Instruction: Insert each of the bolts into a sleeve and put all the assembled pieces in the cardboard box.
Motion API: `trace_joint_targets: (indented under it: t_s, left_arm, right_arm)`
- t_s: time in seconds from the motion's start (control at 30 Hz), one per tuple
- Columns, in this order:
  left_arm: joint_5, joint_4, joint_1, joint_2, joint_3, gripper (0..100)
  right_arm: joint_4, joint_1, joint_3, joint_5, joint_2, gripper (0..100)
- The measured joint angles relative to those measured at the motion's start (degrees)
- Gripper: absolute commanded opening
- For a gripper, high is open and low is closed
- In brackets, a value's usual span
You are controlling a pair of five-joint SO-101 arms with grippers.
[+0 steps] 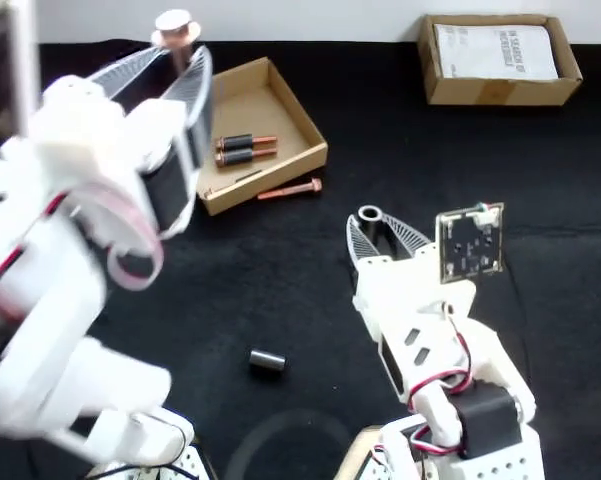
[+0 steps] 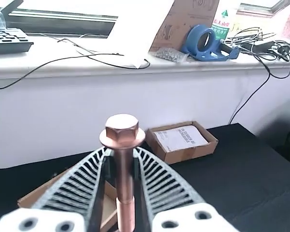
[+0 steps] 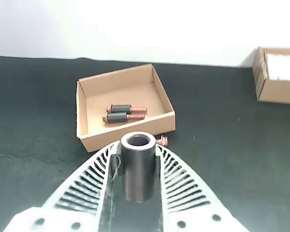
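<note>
I'm seeing a black worktop [image 1: 540, 250] that runs back to a plain white wall [image 2: 62, 111]. A white ledge [image 2: 48, 60] tops that wall, with a window [image 2: 62, 19] behind it, bright. There's a keyboard [image 2: 7, 41] at one end of the ledge, black cables [image 2: 260, 43] trailing along it, and a blue tape dispenser [image 2: 205, 43] among them.

A second cardboard box [image 1: 500, 92] with a printed sheet [image 1: 495, 50] inside sits at the far right corner of the black table [image 1: 280, 290]. Behind the table, a white ledge [image 2: 183, 67] carries a keyboard [image 2: 7, 39], a blue tape dispenser [image 2: 205, 44], a bag of screws [image 2: 170, 54] and loose cables [image 2: 260, 41].
</note>
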Motion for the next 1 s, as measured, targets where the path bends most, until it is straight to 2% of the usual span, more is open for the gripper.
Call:
trace_joint_targets:
  t_s: [0.27,0.5,0.63,0.77,1.0]
  left_arm:
    - [-0.44,0.00,0.00,-22.24,31.47,1]
    - [-0.44,-1.85,-0.09,-30.86,59.16,1]
    - [-0.44,-11.87,0.00,-32.88,73.49,1]
    - [-0.44,-27.34,0.53,-34.55,87.21,1]
    - [-0.44,-54.42,8.09,-38.33,109.45,1]
  right_arm:
    - [0.00,-0.35,0.26,0.44,-1.67,0.8]
    - [5.45,-7.82,3.43,0.79,-1.67,0.8]
    - [4.48,-9.05,7.30,0.79,-1.67,0.8]
    - [0.88,-9.14,10.73,0.79,-1.67,0.8]
    - [-6.07,-9.23,14.95,0.79,-1.67,0.8]
